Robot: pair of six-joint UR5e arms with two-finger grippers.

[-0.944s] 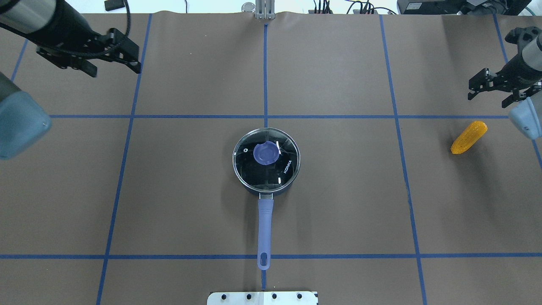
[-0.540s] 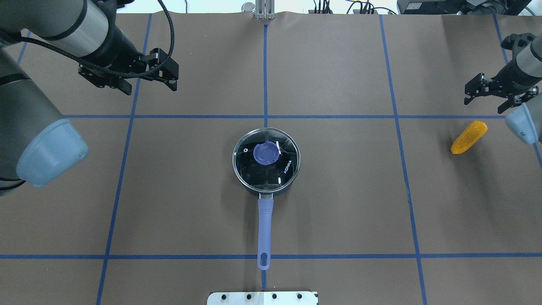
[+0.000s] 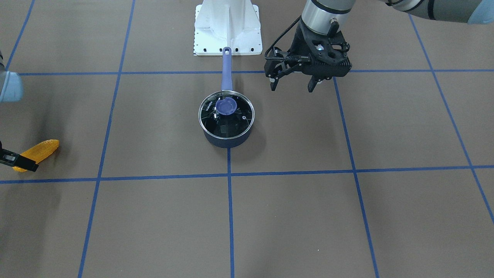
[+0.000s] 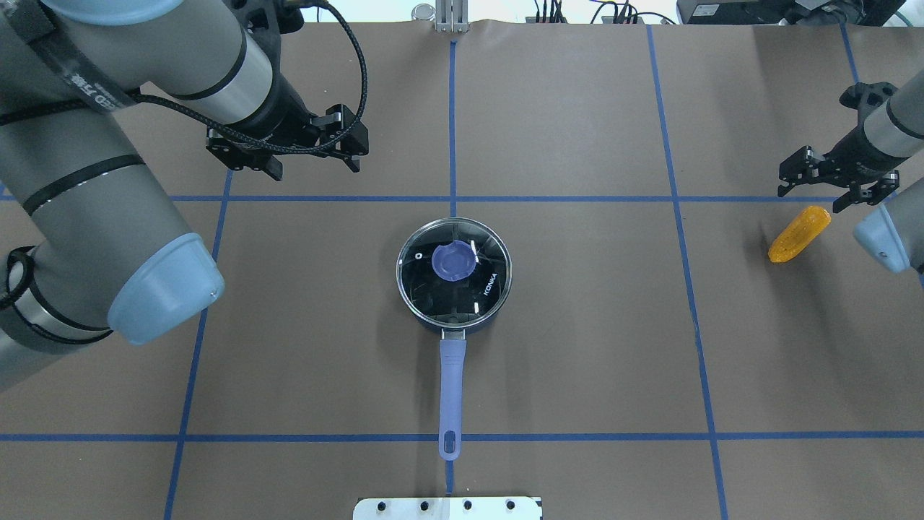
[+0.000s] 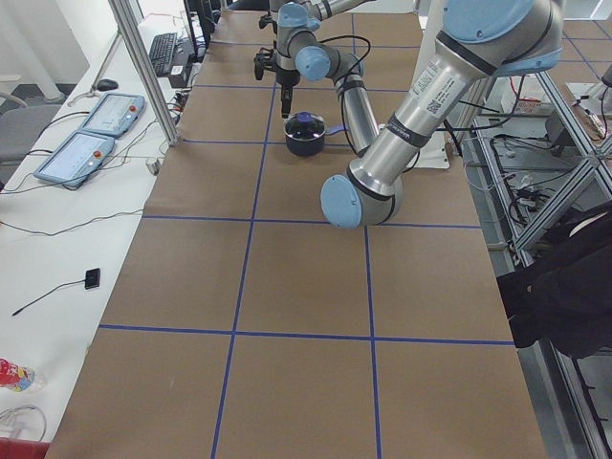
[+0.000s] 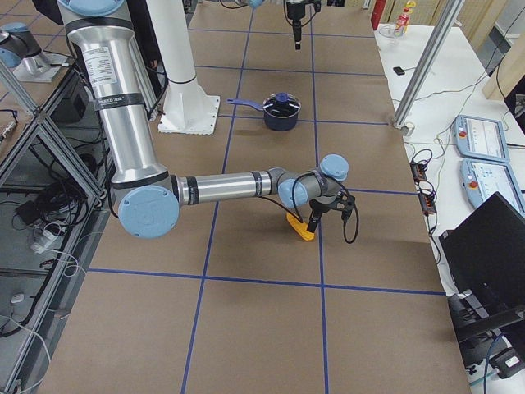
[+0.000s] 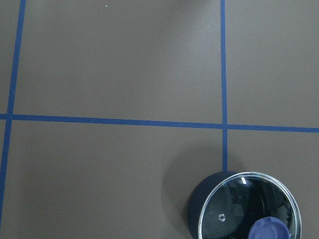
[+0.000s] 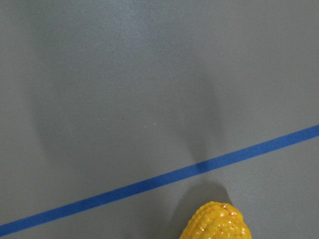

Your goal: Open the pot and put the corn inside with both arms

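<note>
The dark blue pot point(image 4: 433, 318) stands at the table's middle with its glass lid point(image 4: 476, 289) on, purple knob point(image 4: 453, 261) on top and purple handle point(image 4: 451, 390) pointing at the robot's base. It also shows in the front view point(image 3: 226, 141) and the left wrist view point(image 7: 199, 209). My left gripper point(image 4: 315, 170) is open and empty, beyond and left of the pot, also in the front view point(image 3: 291, 88). The corn point(image 4: 799, 234) lies at the far right, also in the right wrist view point(image 8: 215, 224). My right gripper point(image 4: 810, 201) is open just beyond it, apart from it.
The white base block point(image 4: 447, 508) sits at the near edge behind the pot handle. Blue tape lines point(image 4: 453, 130) divide the brown table. The left arm's big elbow point(image 4: 162, 289) hangs over the table's left side. Cables and gear point(image 4: 577, 14) line the far edge.
My left arm has swung right, bringing its gripper from the far left corner toward the table's middle. My right gripper has shifted slightly left, nearer the corn. Pot and corn have not moved.
</note>
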